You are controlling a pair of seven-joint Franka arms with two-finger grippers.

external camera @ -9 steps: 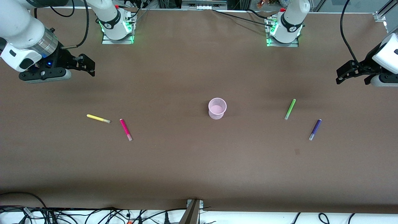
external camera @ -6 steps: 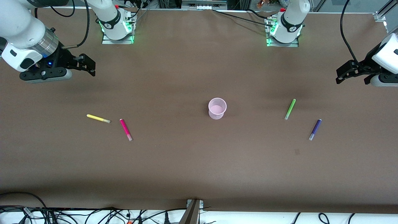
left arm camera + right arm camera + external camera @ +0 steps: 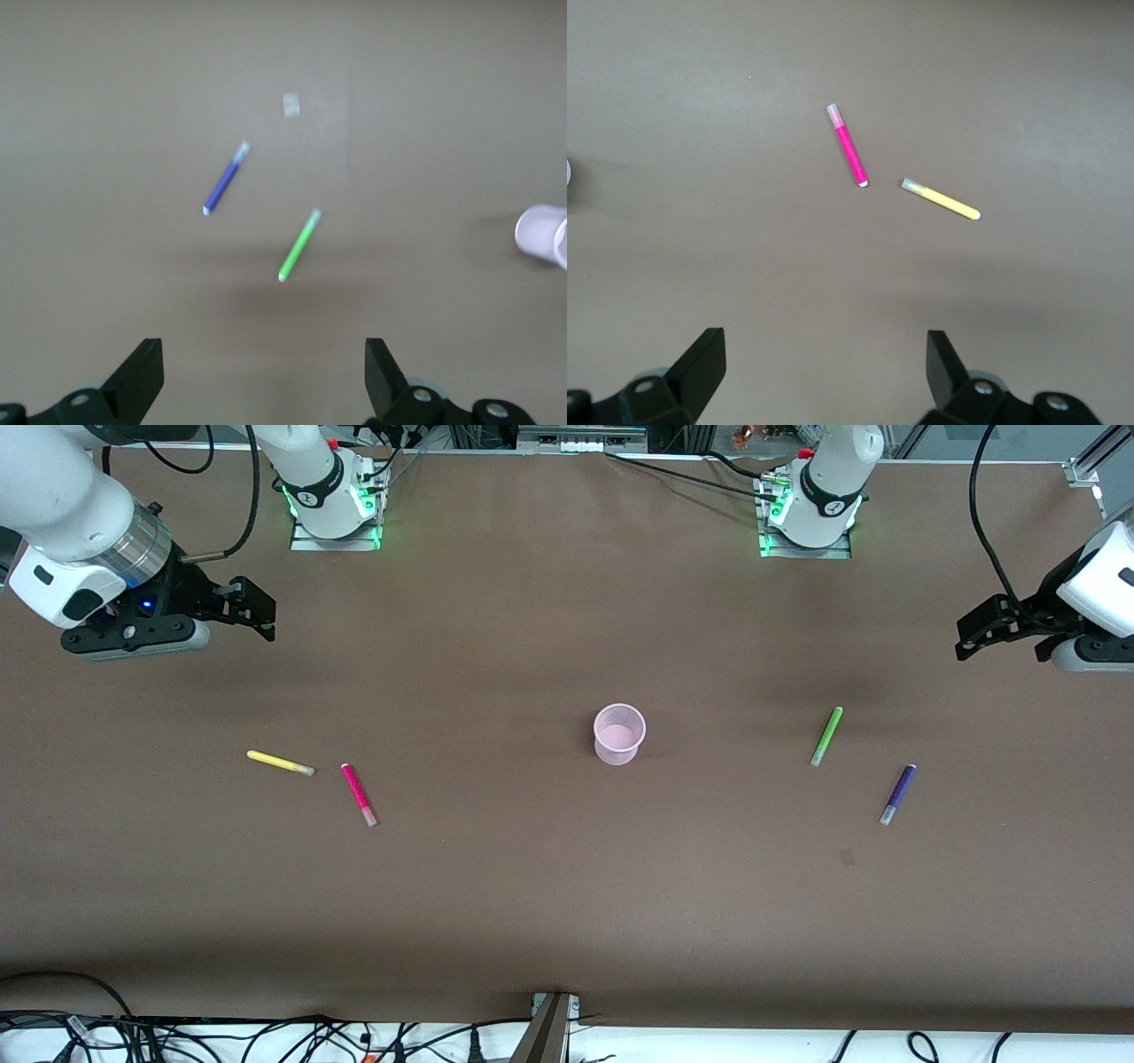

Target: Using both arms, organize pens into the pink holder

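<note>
The pink holder (image 3: 619, 733) stands upright mid-table; its edge shows in the left wrist view (image 3: 542, 235). The yellow pen (image 3: 280, 763) and magenta pen (image 3: 359, 794) lie toward the right arm's end, and show in the right wrist view as yellow (image 3: 941, 199) and magenta (image 3: 849, 147). The green pen (image 3: 827, 736) and purple pen (image 3: 897, 794) lie toward the left arm's end, and show in the left wrist view as green (image 3: 299, 245) and purple (image 3: 224, 180). My right gripper (image 3: 252, 613) is open and empty above the table at its end. My left gripper (image 3: 974, 633) is open and empty at the other end.
The brown table (image 3: 567, 903) has a small pale mark (image 3: 846, 856) nearer the front camera than the purple pen. The arm bases (image 3: 332, 505) (image 3: 811, 509) stand at the table's far edge. Cables (image 3: 266, 1036) hang along the near edge.
Both grippers have barely moved. The pens and the holder have not moved.
</note>
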